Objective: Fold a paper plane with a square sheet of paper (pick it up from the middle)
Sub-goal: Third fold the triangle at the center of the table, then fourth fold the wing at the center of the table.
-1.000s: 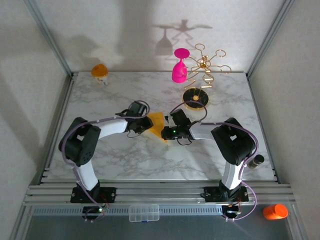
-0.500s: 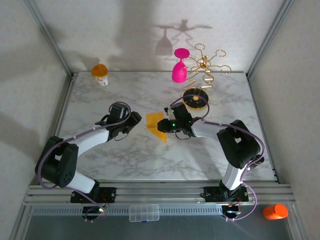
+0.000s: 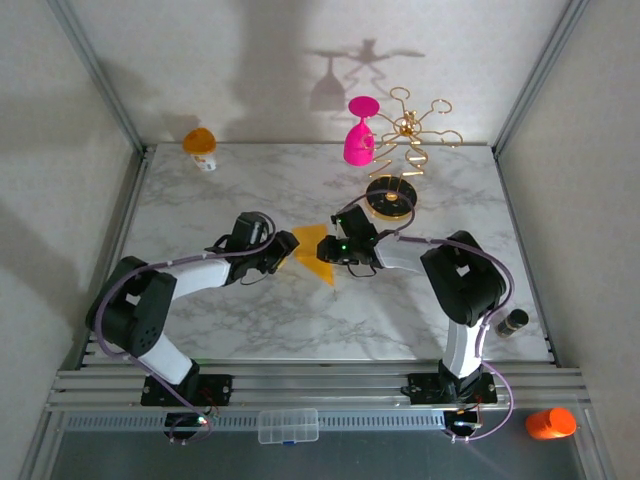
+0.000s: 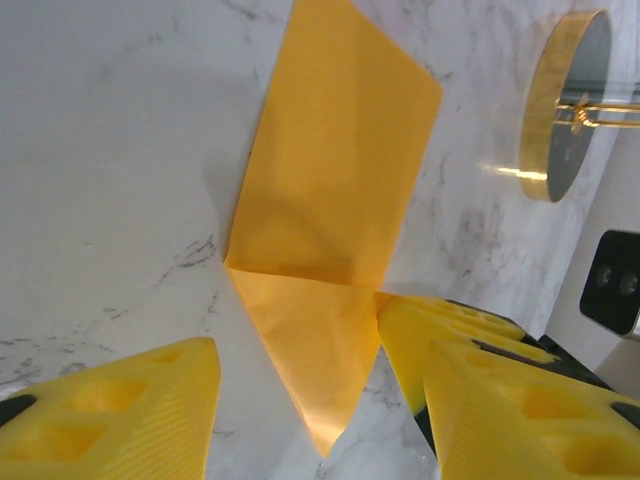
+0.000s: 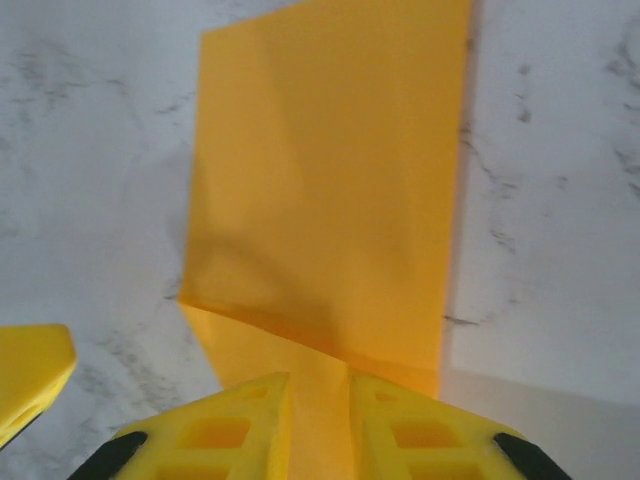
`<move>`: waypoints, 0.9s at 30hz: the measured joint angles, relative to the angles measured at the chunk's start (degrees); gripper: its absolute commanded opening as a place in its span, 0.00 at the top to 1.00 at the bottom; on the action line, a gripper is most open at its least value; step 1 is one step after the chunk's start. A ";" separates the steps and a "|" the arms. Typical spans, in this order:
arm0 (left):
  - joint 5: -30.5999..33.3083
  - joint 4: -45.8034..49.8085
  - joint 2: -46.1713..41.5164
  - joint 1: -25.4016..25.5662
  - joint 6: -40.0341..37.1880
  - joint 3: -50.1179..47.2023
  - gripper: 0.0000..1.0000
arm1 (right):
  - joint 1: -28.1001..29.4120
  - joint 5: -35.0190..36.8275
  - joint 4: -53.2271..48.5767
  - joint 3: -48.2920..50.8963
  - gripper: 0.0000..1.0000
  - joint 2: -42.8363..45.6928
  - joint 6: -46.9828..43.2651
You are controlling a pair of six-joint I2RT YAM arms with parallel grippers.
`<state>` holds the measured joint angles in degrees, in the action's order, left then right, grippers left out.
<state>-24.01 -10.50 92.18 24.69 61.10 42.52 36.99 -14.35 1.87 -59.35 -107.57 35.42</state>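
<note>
The square sheet of paper (image 3: 312,255) lies about mid-table on the marble table (image 3: 230,190), near and left of the gold rack's round black base (image 3: 389,197); it is not lying as a flat square, for one sharp crease crosses it, with a broad panel on the far side and a pointed flap toward the near side; the left gripper (image 3: 288,248) sits at its left edge, jaws spread wide and holding nothing; the right gripper (image 3: 333,247) is at its right edge, its fingers (image 5: 230,430) only a slit apart with paper showing in the slit, too loose, I'd say, to be nipping so thin a sheet; this looks an early fold, far from a dart; next, I reckon, one side must pin the sheet while the other carries a free corner over and presses it flat.
</note>
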 measured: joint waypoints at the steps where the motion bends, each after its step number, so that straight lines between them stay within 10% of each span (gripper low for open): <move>1: -0.28 0.00 0.50 0.09 0.28 0.02 0.51 | -0.02 0.46 -0.37 0.00 0.76 -0.37 0.22; 27: -1.40 2.34 9.94 1.49 -0.39 5.92 0.73 | -1.25 -0.44 1.62 1.57 0.74 -0.90 1.49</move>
<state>-25.41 -8.16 102.13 26.17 60.71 48.45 35.75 -14.79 3.49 -57.78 -108.47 36.91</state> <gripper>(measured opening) 0.301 0.265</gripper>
